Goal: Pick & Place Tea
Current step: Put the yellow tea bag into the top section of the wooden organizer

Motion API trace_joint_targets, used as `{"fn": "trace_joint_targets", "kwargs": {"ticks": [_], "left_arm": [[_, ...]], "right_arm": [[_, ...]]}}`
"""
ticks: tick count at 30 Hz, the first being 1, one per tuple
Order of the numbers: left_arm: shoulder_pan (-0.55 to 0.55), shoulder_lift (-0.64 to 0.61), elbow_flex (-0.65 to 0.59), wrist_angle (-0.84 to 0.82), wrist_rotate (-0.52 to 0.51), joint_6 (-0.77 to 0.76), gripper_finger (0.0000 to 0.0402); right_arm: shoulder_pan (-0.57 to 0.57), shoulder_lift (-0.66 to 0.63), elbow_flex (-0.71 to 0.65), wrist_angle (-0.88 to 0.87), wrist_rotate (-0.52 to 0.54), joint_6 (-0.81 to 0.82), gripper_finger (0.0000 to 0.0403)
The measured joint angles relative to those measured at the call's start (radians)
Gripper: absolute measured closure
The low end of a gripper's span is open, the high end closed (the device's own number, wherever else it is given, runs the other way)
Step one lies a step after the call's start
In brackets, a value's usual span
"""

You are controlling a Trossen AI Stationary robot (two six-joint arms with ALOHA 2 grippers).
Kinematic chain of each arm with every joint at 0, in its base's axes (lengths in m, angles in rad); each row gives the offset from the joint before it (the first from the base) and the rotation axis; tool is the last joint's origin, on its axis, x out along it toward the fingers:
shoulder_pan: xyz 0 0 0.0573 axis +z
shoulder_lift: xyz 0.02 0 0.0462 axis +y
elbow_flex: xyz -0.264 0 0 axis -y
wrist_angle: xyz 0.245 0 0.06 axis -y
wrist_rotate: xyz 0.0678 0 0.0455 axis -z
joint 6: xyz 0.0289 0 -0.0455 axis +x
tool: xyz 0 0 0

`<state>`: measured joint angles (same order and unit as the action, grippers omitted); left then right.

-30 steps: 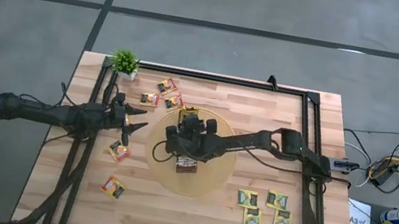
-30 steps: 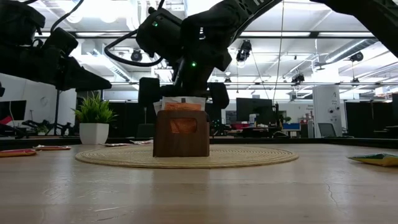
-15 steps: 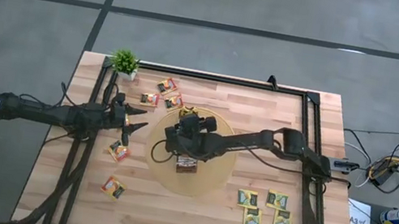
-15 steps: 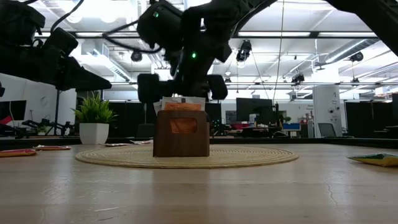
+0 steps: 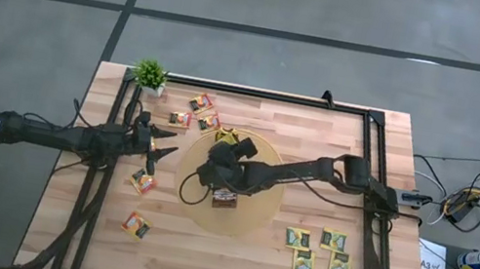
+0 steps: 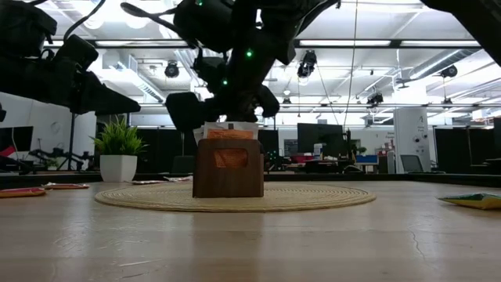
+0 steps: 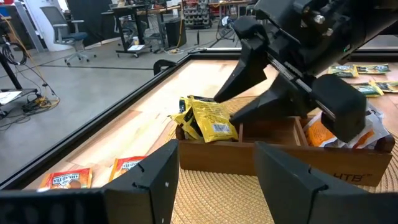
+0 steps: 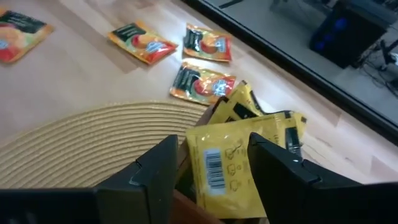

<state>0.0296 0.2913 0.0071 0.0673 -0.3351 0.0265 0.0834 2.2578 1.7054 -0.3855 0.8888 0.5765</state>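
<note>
Right gripper point(image 5: 225, 148) poised above wooden box point(image 5: 224, 194) on round mat point(image 5: 256, 212), jaws spread, nothing held. Yellow sachets point(image 8: 239, 152) seen lodged in box end compartment. Left gripper point(image 5: 163, 141) parked beside mat, jaws spread.

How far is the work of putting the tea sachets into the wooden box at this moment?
Done: yellow sachets and orange ones already stand in the long brown wooden box on the round woven mat.

In hand: the right gripper is above the yellow sachets, fingers open. The left gripper waits beside the mat.

Left: four green-and-yellow sachets and several orange ones lie on the table.
</note>
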Motion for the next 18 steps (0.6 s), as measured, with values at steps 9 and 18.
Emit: {"fn": "trace_joint_targets", "kwargs": {"ticks": [9, 18], "left_arm": [[0.000, 0.000, 0.000, 0.000, 0.000, 0.000, 0.0199], [0.000, 0.000, 0.000, 0.000, 0.000, 0.000, 0.0199]], "right_arm": [[-0.076, 0.000, -0.010, -0.001, -0.058, -0.004, 0.0221], [-0.144, -0.003, -0.034, -0.084, -0.256, -0.002, 0.0232]]}}
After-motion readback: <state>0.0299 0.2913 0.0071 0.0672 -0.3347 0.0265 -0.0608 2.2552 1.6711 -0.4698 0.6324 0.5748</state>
